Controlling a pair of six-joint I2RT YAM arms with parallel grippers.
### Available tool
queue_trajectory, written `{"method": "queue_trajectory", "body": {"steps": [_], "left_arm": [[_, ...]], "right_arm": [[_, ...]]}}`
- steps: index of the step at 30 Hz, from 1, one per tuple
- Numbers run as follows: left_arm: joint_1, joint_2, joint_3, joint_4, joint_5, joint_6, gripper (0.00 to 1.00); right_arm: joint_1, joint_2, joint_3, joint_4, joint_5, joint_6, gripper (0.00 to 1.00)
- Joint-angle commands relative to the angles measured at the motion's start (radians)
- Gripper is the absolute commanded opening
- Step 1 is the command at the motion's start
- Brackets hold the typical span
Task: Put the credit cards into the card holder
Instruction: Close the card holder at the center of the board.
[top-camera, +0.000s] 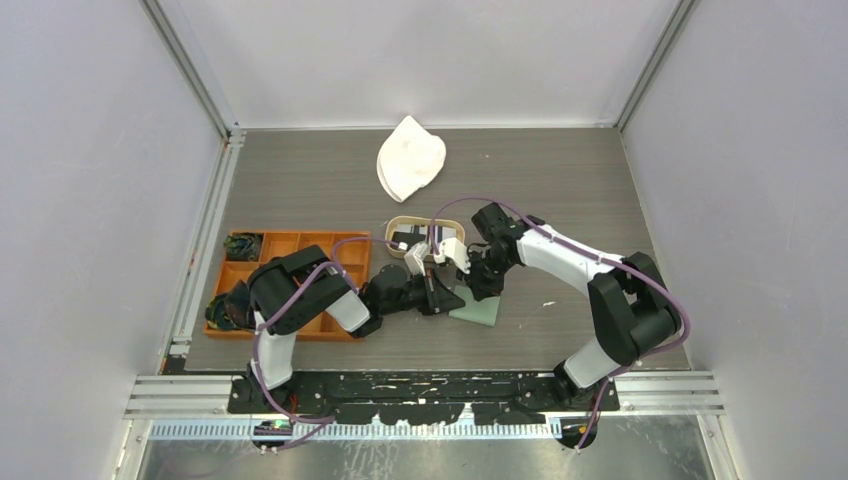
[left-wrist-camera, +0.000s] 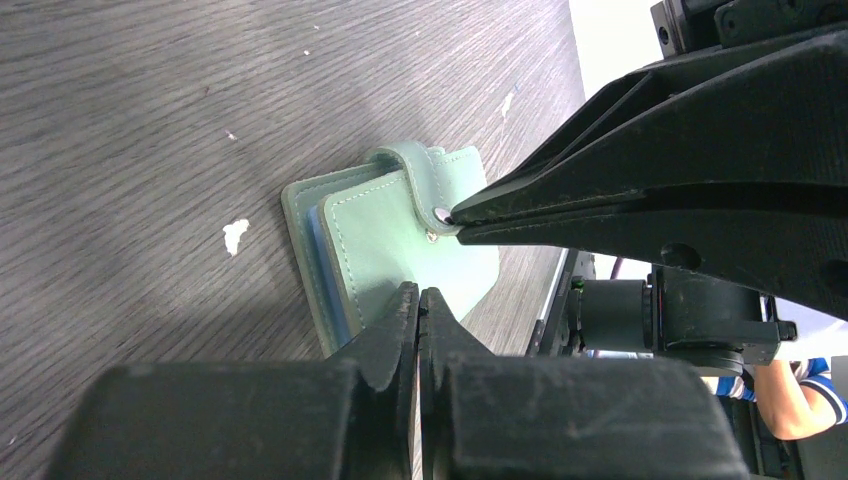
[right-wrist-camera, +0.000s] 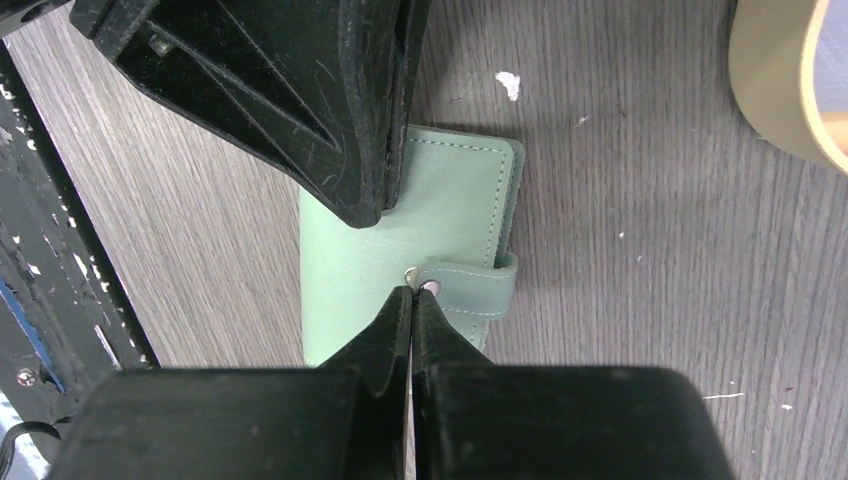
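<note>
The sage-green card holder lies folded on the table between both arms. Its cover faces up, and the snap tab wraps over from the back edge. My right gripper is shut, its tips at the tab's metal snap, next to the stud on the cover. My left gripper is shut too, with its tips resting on the cover. The right fingers reach in to the snap. A blue edge shows between the covers. Credit cards lie in the oval wooden tray.
The oval tan wooden tray sits just behind the card holder, its rim at the right wrist view's top right. An orange compartmented tray is at the left. A white folded thing lies at the back.
</note>
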Motion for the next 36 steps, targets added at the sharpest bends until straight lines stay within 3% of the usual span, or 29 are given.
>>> {"method": "queue_trajectory", "body": {"steps": [1, 24, 36], "left_arm": [[-0.005, 0.014, -0.009, 0.030, -0.007, 0.006, 0.00], [-0.005, 0.012, -0.014, 0.045, -0.006, 0.006, 0.00], [-0.005, 0.016, -0.022, 0.074, -0.001, 0.004, 0.00]], "right_arm": [[0.010, 0.001, -0.002, -0.018, -0.007, -0.013, 0.01], [0.056, 0.024, -0.013, -0.052, 0.029, -0.048, 0.01], [0.073, 0.074, -0.008, 0.025, 0.122, 0.050, 0.01]]}}
